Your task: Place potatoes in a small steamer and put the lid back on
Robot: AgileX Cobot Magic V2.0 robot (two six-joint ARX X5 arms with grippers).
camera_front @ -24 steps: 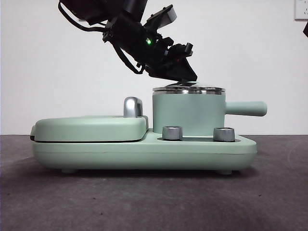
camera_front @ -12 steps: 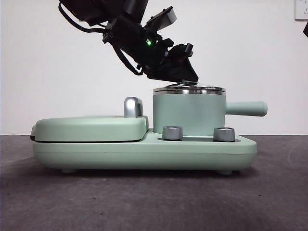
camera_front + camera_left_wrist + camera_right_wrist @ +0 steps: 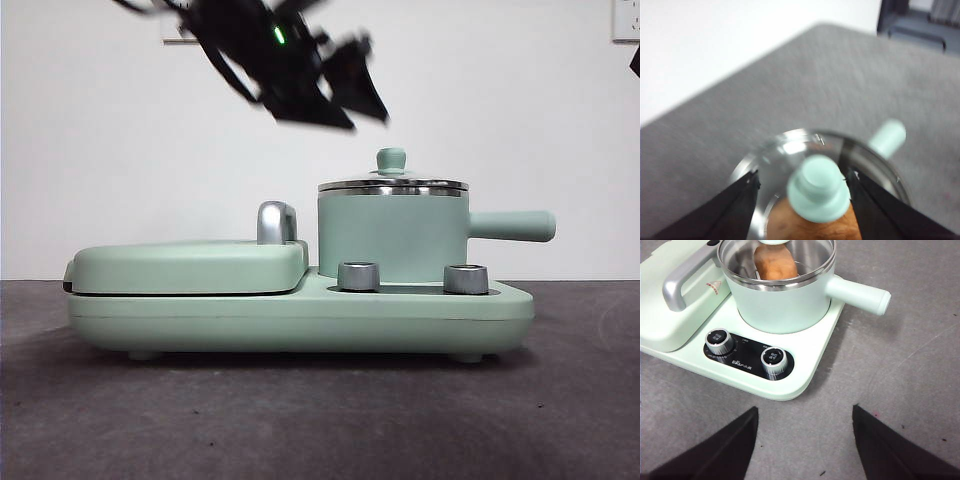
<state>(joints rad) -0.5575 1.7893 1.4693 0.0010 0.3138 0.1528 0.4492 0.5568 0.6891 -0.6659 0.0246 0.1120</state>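
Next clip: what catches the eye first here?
The small steamer, mint green, stands on the cooker base with the lid on and the potato visible through the glass. The left gripper hangs open just above the lid's knob, while the right gripper waits, open, over the table.

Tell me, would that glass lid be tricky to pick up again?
Probably not: the lid has a raised knob that jaws can pinch. Its glass looks fragile if dropped, and the smooth steel rim might slide on the small steamer.

My small steamer (image 3: 392,238) is mint green with a steel rim. The potato (image 3: 775,262) is orange-brown; my left claw (image 3: 802,187) black.
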